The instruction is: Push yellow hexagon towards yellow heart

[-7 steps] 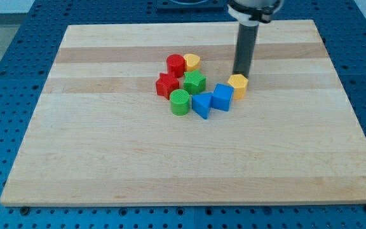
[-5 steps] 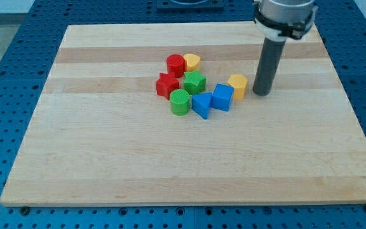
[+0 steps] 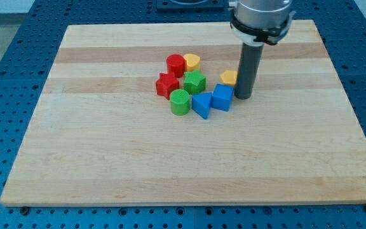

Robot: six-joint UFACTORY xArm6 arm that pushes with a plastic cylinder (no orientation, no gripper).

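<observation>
Though half hidden, yellow hexagon (image 3: 229, 77) upright

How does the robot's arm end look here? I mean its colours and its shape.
A straight, dark grey cylindrical rod hangs from a wider, round, silver-grey metal collar with a black ring beneath it. My tip is the rod's plain blunt end. No claw, cables or markings are visible.

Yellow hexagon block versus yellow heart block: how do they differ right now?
The yellow hexagon block is partly hidden behind my tip; the yellow heart block shows fully. The hexagon sits right behind the blue cube; the heart adjoins the red cylinder block. Both are yellow.
</observation>
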